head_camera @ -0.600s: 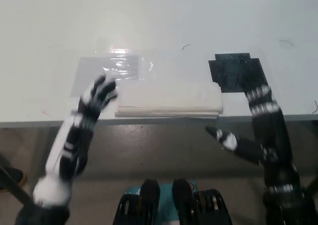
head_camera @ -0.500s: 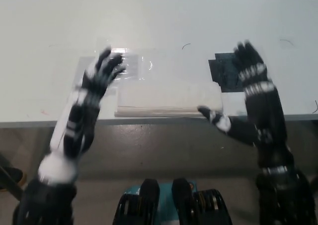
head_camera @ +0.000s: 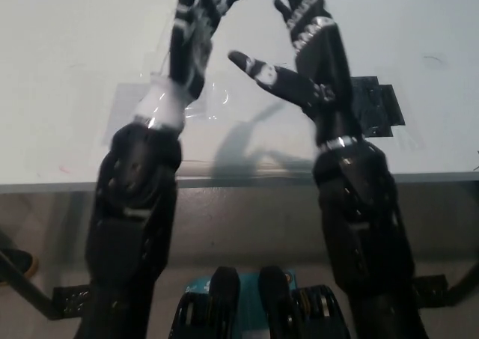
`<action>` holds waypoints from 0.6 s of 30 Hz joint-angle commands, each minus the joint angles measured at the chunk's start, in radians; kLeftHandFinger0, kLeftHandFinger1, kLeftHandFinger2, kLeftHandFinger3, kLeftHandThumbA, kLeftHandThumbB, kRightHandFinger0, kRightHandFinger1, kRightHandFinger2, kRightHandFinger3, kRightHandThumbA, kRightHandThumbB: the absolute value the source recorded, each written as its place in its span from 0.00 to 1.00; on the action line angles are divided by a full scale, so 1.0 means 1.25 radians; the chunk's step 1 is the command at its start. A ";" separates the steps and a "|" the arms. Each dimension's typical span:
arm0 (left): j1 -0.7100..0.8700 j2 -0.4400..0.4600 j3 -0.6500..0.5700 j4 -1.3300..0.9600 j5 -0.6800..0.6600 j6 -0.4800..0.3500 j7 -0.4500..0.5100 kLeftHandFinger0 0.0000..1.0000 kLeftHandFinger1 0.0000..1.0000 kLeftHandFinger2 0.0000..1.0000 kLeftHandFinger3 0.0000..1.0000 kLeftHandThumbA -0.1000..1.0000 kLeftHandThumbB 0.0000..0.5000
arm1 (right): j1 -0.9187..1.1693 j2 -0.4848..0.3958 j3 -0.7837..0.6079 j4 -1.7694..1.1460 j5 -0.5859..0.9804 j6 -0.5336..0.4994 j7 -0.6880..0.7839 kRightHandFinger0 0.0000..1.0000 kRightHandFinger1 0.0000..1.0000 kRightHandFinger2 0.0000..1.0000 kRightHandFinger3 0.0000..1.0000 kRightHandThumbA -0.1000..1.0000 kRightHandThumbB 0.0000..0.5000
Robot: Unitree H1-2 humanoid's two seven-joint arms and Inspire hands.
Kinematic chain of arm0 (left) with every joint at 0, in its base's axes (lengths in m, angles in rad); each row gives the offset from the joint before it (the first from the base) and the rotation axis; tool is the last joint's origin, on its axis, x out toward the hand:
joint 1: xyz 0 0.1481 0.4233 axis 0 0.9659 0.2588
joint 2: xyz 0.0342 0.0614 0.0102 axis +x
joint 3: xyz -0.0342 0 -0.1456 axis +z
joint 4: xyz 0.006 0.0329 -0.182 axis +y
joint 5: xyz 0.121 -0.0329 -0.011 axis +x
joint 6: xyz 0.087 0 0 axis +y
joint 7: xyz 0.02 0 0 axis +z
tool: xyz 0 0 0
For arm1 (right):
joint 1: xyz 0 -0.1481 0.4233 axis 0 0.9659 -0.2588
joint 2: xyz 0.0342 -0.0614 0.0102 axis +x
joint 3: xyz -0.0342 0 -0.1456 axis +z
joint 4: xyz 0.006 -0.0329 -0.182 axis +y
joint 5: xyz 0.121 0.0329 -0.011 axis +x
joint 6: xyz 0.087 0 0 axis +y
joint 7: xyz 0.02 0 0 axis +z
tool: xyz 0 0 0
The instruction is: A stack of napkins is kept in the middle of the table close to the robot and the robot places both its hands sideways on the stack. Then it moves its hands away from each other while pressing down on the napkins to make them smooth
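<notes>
The white napkin stack (head_camera: pixel 251 148) lies near the table's front edge, between my two forearms, under their shadow and only faintly outlined. Both arms are raised and reach forward over it. My left hand (head_camera: pixel 198 17) is at the top of the view, open with fingers spread, holding nothing. My right hand (head_camera: pixel 303 25) is beside it at the same height, open, with its thumb sticking out to the left. Both hands show beyond the stack, and neither touches it.
A black tape patch (head_camera: pixel 378 107) is stuck to the table right of my right arm. A clear shiny sheet (head_camera: pixel 135 99) lies left of my left arm. The table's front edge (head_camera: pixel 45 183) runs across the view.
Both arms have swung up and forward from the sides of the stack. The hands now sit close together at the top of the view, and the forearms cover the stack's ends.
</notes>
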 commanded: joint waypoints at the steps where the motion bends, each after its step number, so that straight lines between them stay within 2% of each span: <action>1: -0.072 -0.018 0.022 0.086 -0.009 -0.020 0.041 1.00 1.00 1.00 1.00 1.00 0.54 | -0.077 0.019 -0.023 0.076 0.011 -0.057 -0.032 1.00 1.00 1.00 1.00 1.00 0.32; 2: -0.092 -0.016 0.024 0.134 -0.006 -0.022 0.038 1.00 1.00 1.00 1.00 1.00 0.59 | -0.094 0.022 -0.033 0.129 0.021 -0.077 -0.030 1.00 1.00 1.00 1.00 1.00 0.29; 5: -0.116 -0.015 0.036 0.206 -0.014 -0.034 0.034 1.00 1.00 1.00 1.00 1.00 0.59 | -0.114 0.026 -0.046 0.195 0.035 -0.097 -0.019 1.00 1.00 1.00 1.00 1.00 0.26; 7: -0.122 -0.015 0.043 0.244 -0.018 -0.048 0.029 1.00 1.00 1.00 1.00 1.00 0.59 | -0.129 0.025 -0.054 0.244 0.046 -0.117 -0.005 1.00 1.00 1.00 1.00 1.00 0.20; 9: -0.122 -0.014 0.043 0.279 -0.016 -0.059 0.025 1.00 1.00 1.00 1.00 1.00 0.57 | -0.145 0.025 -0.066 0.305 0.061 -0.142 0.002 1.00 1.00 1.00 1.00 1.00 0.18; 13: -0.114 -0.014 0.042 0.315 -0.010 -0.081 0.022 1.00 1.00 1.00 1.00 1.00 0.58 | -0.165 0.025 -0.088 0.393 0.072 -0.180 0.003 1.00 1.00 1.00 1.00 1.00 0.22; 15: -0.109 -0.015 0.043 0.338 -0.017 -0.097 0.013 1.00 1.00 1.00 1.00 1.00 0.57 | -0.161 0.025 -0.094 0.420 0.073 -0.190 0.003 1.00 1.00 1.00 1.00 1.00 0.18; 16: -0.105 -0.016 0.041 0.344 -0.011 -0.103 0.018 1.00 1.00 1.00 1.00 1.00 0.61 | -0.164 0.025 -0.099 0.439 0.079 -0.191 0.004 1.00 1.00 1.00 1.00 1.00 0.21; 18: -0.098 -0.019 0.042 0.358 -0.014 -0.112 0.017 1.00 1.00 1.00 1.00 1.00 0.60 | -0.167 0.023 -0.103 0.468 0.081 -0.198 0.006 1.00 1.00 1.00 1.00 1.00 0.24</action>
